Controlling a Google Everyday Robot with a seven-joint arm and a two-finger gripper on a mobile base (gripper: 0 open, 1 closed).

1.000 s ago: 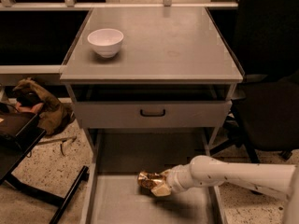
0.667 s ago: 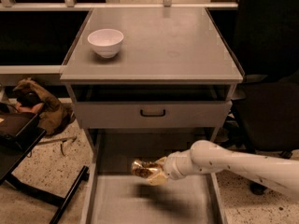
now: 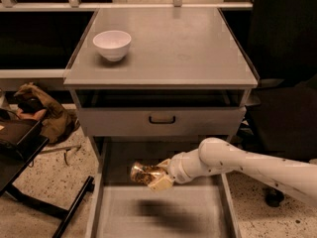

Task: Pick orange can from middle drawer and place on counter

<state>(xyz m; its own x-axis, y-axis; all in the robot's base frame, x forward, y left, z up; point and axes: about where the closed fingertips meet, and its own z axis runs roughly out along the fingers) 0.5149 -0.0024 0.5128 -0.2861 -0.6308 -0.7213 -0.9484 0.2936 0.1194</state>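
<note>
The orange can (image 3: 142, 173), shiny, brown-orange and dented, is held in my gripper (image 3: 157, 176), lying sideways above the open middle drawer (image 3: 163, 214). My white arm (image 3: 247, 165) reaches in from the right. The can hangs clear of the drawer's flat bottom, where its shadow shows. It sits below the grey drawer front with the black handle (image 3: 162, 119). The counter (image 3: 168, 43) is the flat grey top of the cabinet, higher up and farther back.
A white bowl (image 3: 112, 44) stands on the counter's left front part. A black stand (image 3: 29, 152) and a brown bag (image 3: 42, 110) lie on the floor at the left. A dark chair (image 3: 287, 113) is at the right.
My gripper has lifted the can off the drawer bottom and carried it up and a little to the left.
</note>
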